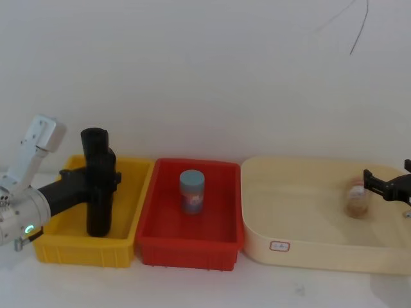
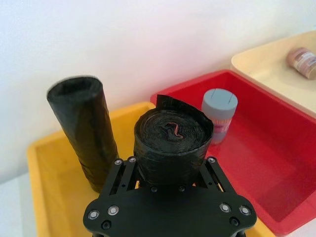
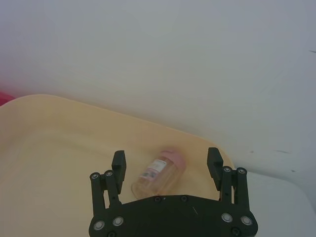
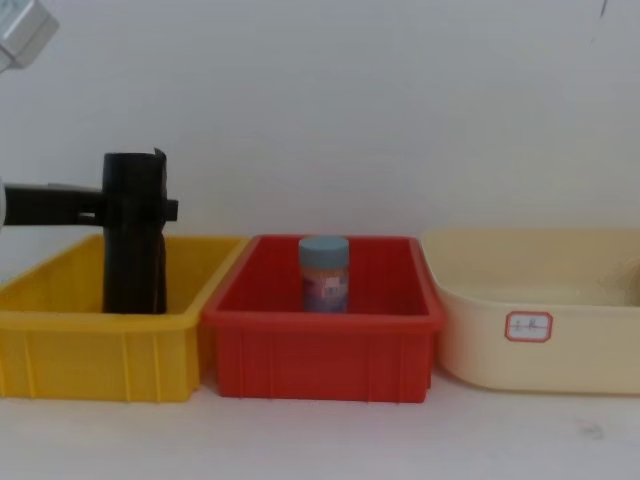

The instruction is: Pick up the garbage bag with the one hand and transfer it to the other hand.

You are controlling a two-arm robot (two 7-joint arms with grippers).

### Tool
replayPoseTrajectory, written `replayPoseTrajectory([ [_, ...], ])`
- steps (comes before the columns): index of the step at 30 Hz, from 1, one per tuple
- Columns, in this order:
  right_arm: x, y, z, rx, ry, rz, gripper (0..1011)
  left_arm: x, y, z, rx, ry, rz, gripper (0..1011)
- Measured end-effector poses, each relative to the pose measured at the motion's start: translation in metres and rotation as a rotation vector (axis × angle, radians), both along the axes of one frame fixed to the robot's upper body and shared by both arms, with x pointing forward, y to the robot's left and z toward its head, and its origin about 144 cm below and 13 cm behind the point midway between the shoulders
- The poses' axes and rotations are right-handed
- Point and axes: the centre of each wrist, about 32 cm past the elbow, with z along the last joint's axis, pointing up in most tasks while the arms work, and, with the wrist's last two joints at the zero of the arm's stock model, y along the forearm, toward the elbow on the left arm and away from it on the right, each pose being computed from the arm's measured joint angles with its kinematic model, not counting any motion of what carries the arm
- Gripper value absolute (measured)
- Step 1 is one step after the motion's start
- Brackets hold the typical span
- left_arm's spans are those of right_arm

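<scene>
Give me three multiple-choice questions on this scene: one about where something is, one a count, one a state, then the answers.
1. The blue-lidded jar stands in: A the yellow bin, B the cream tub, C the red bin.
2. Black rolls in the left wrist view: A one, B two, C three.
3. The right end effector is: A open, B shut on a jar, C shut on a roll.
Answers: C, the jar is upright on the red floor. B, one garbage bag roll sits in the left end effector and a second roll stands beside it. A, its fingers are spread, with the pink-lidded jar lying beyond them.
</scene>
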Motion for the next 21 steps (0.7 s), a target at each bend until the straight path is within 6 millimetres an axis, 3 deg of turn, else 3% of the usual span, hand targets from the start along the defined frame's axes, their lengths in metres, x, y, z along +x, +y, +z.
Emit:
replayPoseTrajectory([
  [21, -0.001, -0.002, -0.001, 0.001, -0.002, 0.019, 1000, -0.033, -0.009, 0.064, -0.002, -0.228, 0.005, 433],
])
